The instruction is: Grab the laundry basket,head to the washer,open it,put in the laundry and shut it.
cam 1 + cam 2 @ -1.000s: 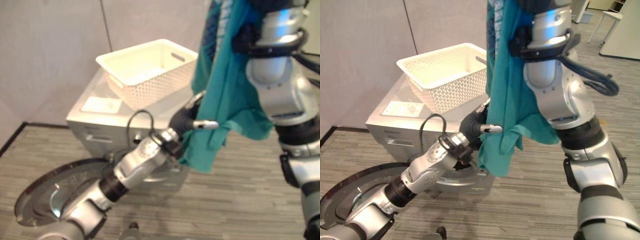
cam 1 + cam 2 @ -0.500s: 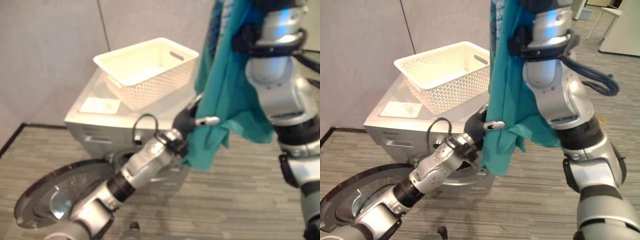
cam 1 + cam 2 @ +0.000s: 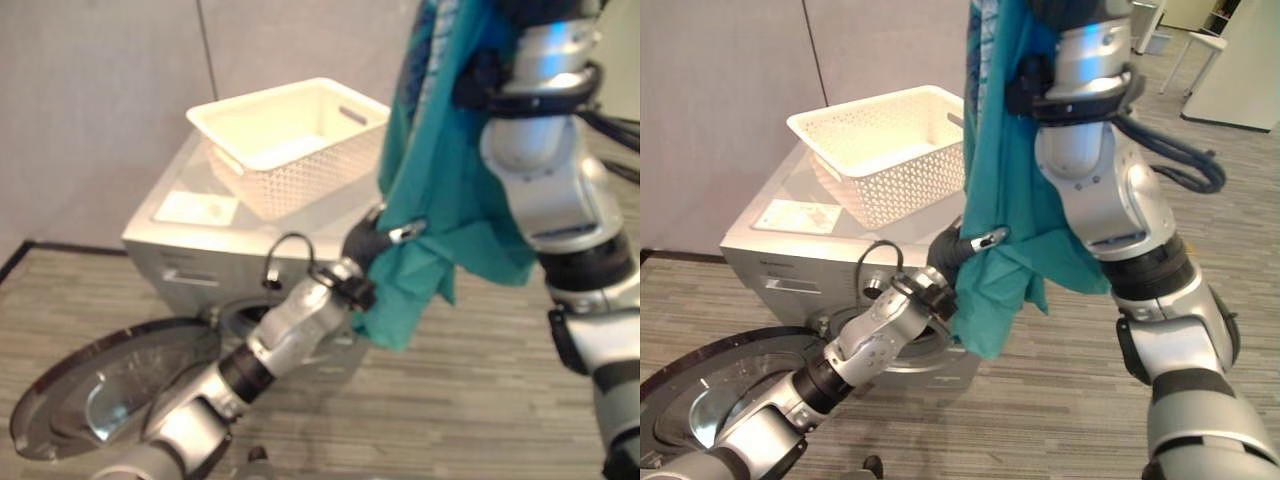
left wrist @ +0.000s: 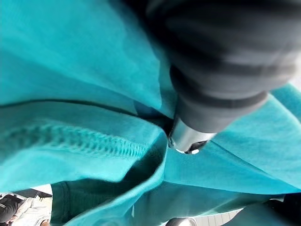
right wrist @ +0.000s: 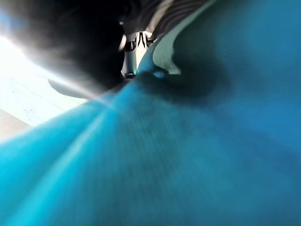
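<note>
Cloth [image 3: 455,190]: teal, hanging from raised right arm, right of basket [image 3: 290,140] on washer [image 3: 190,250].
Left hand [image 3: 375,240]: pinching cloth's lower fold.
Right hand: grip unreadable.
Advice: gather hem, steer down into open drum.

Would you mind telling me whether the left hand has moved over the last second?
Yes. The left hand has sunk slightly against the washer, with its fingers now tucked deeper into the teal cloth.

text: none legible | label sheet [image 3: 196,207] on washer [image 3: 770,255] top: print too small
</note>
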`<state>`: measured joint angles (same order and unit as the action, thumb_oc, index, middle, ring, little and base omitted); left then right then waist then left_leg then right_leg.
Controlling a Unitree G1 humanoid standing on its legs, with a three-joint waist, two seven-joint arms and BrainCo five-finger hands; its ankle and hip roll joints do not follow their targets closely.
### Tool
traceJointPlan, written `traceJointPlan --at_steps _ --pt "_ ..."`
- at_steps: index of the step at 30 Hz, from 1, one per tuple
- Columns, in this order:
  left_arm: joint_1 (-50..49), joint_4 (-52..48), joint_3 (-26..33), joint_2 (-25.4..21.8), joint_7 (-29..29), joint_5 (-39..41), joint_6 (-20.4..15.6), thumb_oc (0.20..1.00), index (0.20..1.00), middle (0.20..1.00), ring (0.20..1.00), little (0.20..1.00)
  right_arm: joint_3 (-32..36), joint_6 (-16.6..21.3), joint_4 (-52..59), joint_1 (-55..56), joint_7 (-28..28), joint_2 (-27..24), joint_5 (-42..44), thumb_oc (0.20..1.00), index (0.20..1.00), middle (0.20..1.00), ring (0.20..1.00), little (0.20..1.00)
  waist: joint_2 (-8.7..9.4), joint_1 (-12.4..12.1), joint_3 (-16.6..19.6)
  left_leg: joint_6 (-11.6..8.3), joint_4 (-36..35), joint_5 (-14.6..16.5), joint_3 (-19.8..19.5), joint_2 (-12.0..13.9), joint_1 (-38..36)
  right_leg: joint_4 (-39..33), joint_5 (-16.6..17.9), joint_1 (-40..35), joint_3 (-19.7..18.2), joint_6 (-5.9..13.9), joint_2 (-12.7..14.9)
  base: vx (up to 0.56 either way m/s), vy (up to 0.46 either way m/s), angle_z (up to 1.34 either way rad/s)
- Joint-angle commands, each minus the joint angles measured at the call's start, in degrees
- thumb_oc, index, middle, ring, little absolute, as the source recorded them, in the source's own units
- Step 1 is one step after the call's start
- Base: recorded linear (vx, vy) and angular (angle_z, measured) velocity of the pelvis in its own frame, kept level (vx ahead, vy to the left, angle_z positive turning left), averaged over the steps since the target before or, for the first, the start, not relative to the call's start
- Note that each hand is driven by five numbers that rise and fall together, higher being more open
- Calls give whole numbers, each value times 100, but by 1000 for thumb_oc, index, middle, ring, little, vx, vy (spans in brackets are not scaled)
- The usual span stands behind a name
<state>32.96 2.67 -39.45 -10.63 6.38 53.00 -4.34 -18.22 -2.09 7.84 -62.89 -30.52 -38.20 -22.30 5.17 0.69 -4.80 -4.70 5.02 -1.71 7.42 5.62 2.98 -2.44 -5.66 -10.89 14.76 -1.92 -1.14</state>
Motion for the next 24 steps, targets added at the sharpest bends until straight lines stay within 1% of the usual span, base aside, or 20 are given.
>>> traceJointPlan --at_steps 1,8,14,20,24 --pt "293 610 -276 415 27 -20 -164 200 200 200 200 200 311 50 -44 -281 -293 61 225 200 200 200 200 200 -31 47 355 49 -607 -1098 103 117 687 -166 -460 -475 -341 255 -84 0 0 0" --pt "253 699 -227 456 106 -63 -224 200 200 200 200 200 401 60 47 -120 -320 -65 255 200 200 200 200 200 -14 75 334 51 -665 -1103 114 123 665 -182 -448 -465 -341 267 -87 0 0 0" --pt "193 717 -141 477 188 -52 -312 200 200 200 200 200 493 117 155 101 -314 -43 341 200 200 200 200 200 -8 86 340 44 -719 -1126 121 123 658 -191 -443 -452 -330 274 -85 0 0 0" --pt "82 578 153 380 404 -236 -501 200 200 200 200 200 773 270 636 722 -288 144 345 200 200 200 200 200 -31 80 331 54 -745 -1121 155 120 627 -204 -430 -470 -314 287 -67 0 0 0" --pt "24 453 463 250 531 -439 -575 200 200 200 200 200 1096 349 1032 1326 -274 322 241 200 200 200 200 200 -76 101 346 60 -744 -1122 187 112 605 -197 -424 -464 -320 296 -49 2 0 -3"
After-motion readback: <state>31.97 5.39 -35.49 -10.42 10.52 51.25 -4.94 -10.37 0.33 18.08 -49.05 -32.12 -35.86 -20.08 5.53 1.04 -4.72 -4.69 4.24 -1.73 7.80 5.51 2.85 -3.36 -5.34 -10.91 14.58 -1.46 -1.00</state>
